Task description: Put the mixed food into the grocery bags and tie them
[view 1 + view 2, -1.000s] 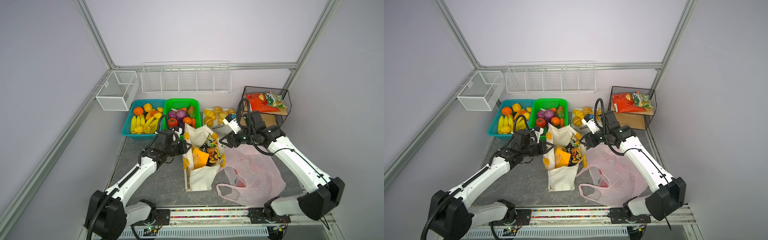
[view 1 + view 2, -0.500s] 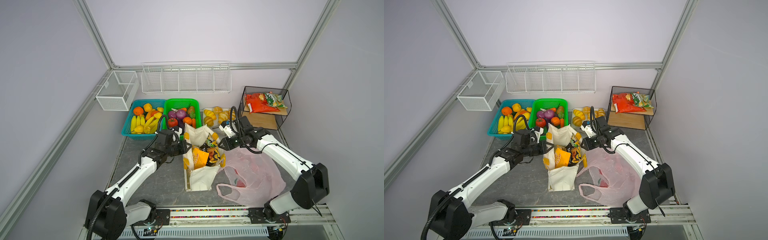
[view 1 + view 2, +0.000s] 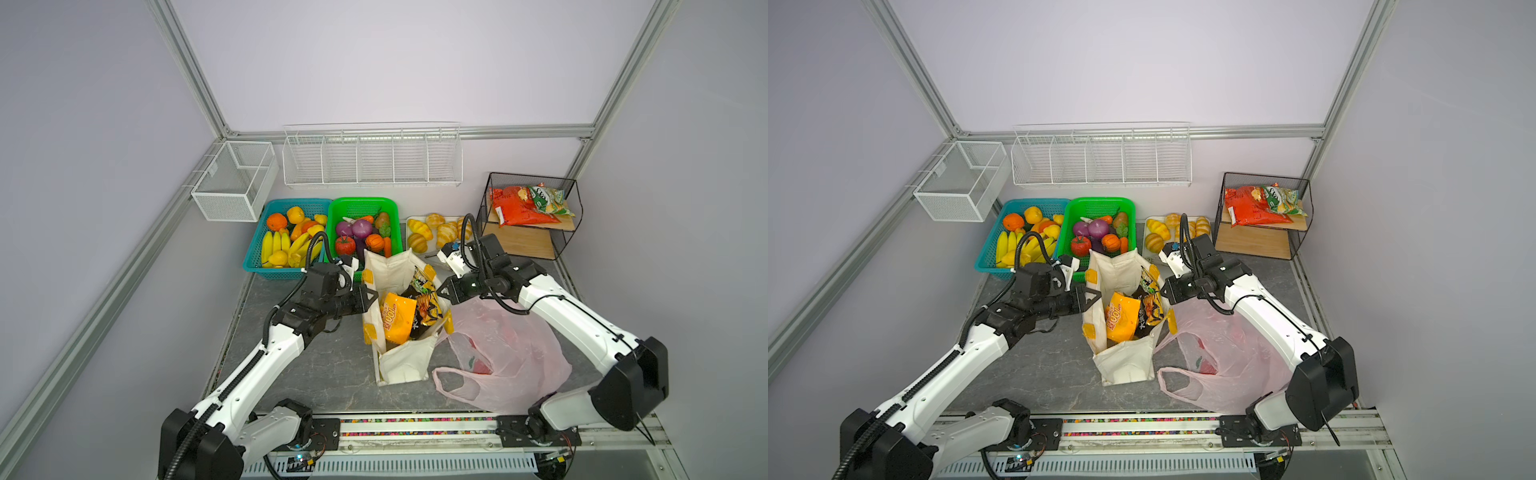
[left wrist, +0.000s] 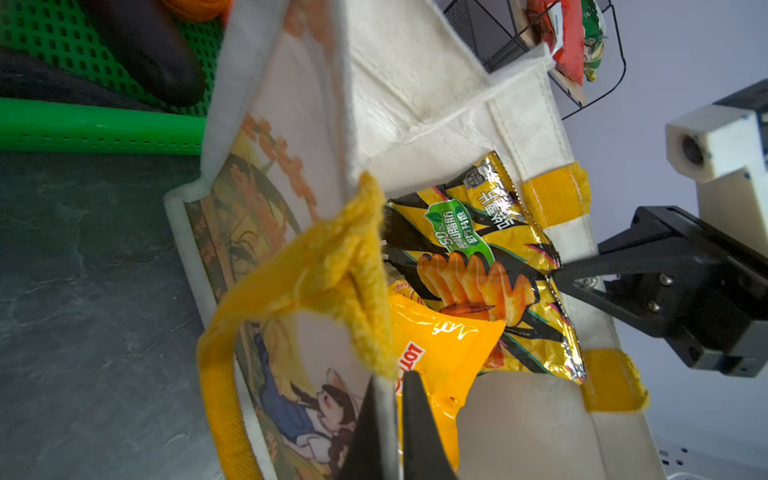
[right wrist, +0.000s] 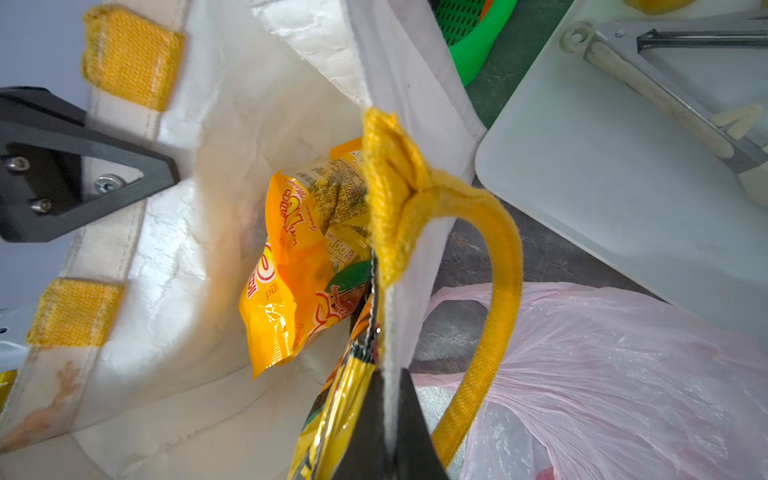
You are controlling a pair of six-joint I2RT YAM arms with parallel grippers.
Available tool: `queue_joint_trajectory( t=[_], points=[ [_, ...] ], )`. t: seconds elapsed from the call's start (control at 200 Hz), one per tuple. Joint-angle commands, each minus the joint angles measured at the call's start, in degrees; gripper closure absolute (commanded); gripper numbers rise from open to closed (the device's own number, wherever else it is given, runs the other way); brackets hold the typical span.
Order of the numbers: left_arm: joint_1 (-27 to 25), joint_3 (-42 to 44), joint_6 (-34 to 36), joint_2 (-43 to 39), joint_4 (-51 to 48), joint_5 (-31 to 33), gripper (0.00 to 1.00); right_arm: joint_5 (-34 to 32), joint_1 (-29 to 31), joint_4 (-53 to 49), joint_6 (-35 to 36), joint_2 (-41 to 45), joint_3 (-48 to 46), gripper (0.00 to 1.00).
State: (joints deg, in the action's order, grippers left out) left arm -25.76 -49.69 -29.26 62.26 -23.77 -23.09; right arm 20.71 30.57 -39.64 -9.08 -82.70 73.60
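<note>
The left gripper [image 3: 370, 296] was clamped shut on one side wall of the cream tote [image 3: 402, 365]. The right gripper [image 3: 441, 288] was pinched shut on the opposite wall, and the mouth gaped between them. The tote stood upright mid-table, just in front of the green basket [image 3: 361, 200], and a yellow-orange handle [image 4: 328, 266] looped over its side. An orange packet [image 3: 397, 320] and a black-and-yellow packet [image 3: 424, 293] lay inside. The crumpled pink bag [image 3: 519, 353] lay just beside it, under the right arm.
</note>
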Motion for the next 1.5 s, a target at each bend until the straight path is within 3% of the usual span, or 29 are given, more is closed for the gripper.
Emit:
queue_joint_trajectory(
  t=[0.0,0.25,0.385,0.505,0.74,0.875,0.995,1.18,1.285,1.395,1.495],
  points=[
    [0.3,-5.1,3.2,-1.9,-4.9,1.0,1.0,0.2,0.2,0.3,-1.4,5.3,1.3,0.93],
    [0.3,-9.7,6.0,-1.0,-10.0,1.3,1.0,-5.7,0.3,-3.9,-0.7,8.7,0.6,0.93],
    [0.3,-9.4,6.1,1.5,-9.9,-0.9,1.0,-3.2,1.2,-3.6,0.4,9.1,-0.6,0.93],
    [0.3,-9.0,6.3,2.6,-10.0,-1.0,1.0,4.9,2.4,-1.5,2.1,8.5,-0.8,0.93],
    [0.8,-13.8,10.2,0.1,-18.3,9.8,1.0,5.0,4.5,-0.4,2.9,7.8,-0.2,0.93],
    [3.8,-15.6,12.3,-1.7,-22.5,12.2,1.0,3.9,4.5,-0.3,3.5,9.8,0.0,0.93],
    [5.1,-15.5,13.0,-2.2,-23.7,14.6,1.0,8.5,4.7,0.4,3.6,8.9,-0.6,0.93],
    [5.1,-13.8,13.1,-0.5,-20.7,6.5,1.0,12.4,7.9,2.2,4.4,6.7,-0.9,0.93],
    [5.1,-14.3,14.0,0.3,-21.4,7.6,1.0,12.9,9.3,4.8,3.3,4.8,-1.4,0.93],
    [5.2,-15.0,14.4,-0.2,-21.8,8.0,1.0,10.8,9.3,3.0,4.1,3.2,-0.5,0.93],
    [5.2,-15.6,14.9,-1.4,-21.5,4.1,1.0,7.9,9.0,0.7,5.8,4.4,0.7,0.93]
  ],
)
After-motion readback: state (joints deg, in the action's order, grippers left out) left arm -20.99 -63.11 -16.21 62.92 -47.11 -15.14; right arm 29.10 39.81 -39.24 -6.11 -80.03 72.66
